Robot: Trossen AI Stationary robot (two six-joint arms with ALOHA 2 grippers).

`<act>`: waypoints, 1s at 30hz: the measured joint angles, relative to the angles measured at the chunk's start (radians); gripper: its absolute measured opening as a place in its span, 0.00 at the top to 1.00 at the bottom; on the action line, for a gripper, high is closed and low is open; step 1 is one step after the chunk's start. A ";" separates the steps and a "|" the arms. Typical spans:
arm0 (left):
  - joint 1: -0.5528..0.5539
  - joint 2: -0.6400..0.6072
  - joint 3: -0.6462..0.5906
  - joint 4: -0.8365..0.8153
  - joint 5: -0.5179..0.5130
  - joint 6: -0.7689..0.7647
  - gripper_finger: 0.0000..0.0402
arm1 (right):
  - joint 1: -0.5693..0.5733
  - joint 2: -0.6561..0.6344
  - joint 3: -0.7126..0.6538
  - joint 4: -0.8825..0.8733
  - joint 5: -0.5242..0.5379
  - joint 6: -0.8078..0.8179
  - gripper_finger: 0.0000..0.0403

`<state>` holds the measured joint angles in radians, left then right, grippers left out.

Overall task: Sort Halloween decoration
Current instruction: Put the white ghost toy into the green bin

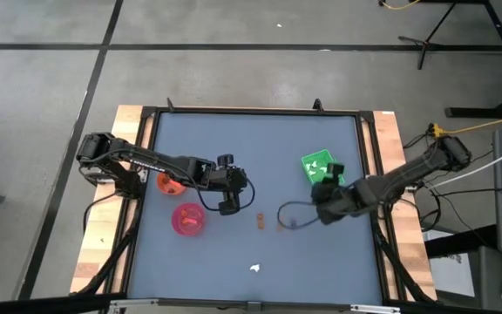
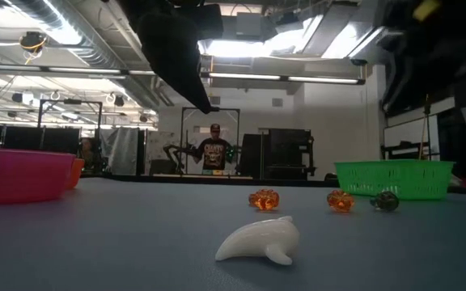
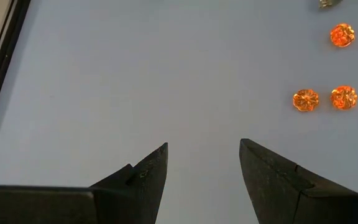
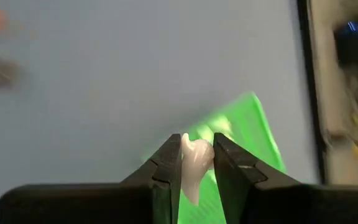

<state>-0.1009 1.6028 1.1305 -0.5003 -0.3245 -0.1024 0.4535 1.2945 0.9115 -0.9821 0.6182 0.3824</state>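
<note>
Small Halloween pieces lie on the grey table: a white one near the near edge [image 1: 254, 268] [image 2: 259, 240], orange ones [image 1: 260, 220] [image 2: 263, 199] [image 2: 340, 200] and a dark one [image 2: 384, 200]. My right gripper [image 4: 196, 146] [image 1: 328, 180] is shut on another white piece [image 4: 194, 160], at the near edge of the green tray [image 1: 317, 164] [image 4: 241, 127]. My left gripper [image 3: 204, 146] [image 1: 227, 202] is open over bare table beside the pink bowl [image 1: 188, 218], touching nothing. Three orange pieces [image 3: 305, 100] show ahead of it. My right gripper pinches the white piece between its two fingers. The piece's narrow end points back between the fingers, toward the palm. The piece is lifted clear, with the green tray and the table showing behind it.
The orange bowl [image 1: 171, 183] sits next to the pink bowl [image 2: 14, 174] on the table's left side. White pieces lie in the green tray [image 2: 391, 178]. A raised frame [image 1: 251, 111] borders the table. A person stands far back in the room [image 2: 214, 153].
</note>
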 joint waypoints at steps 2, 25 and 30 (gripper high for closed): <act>0.000 0.000 0.000 0.003 0.000 0.000 0.54 | -0.045 0.000 0.000 -0.086 0.000 -0.006 0.81; 0.000 0.000 0.000 0.157 0.000 -0.001 0.54 | -0.313 0.003 -0.017 -0.134 -0.077 -0.154 0.81; 0.000 0.000 0.000 0.171 0.050 -0.003 0.54 | -0.311 0.003 -0.017 -0.134 -0.119 -0.154 0.81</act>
<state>-0.1005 1.6028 1.1305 -0.3289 -0.2749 -0.1058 0.1429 1.2976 0.8944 -1.1164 0.4997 0.2287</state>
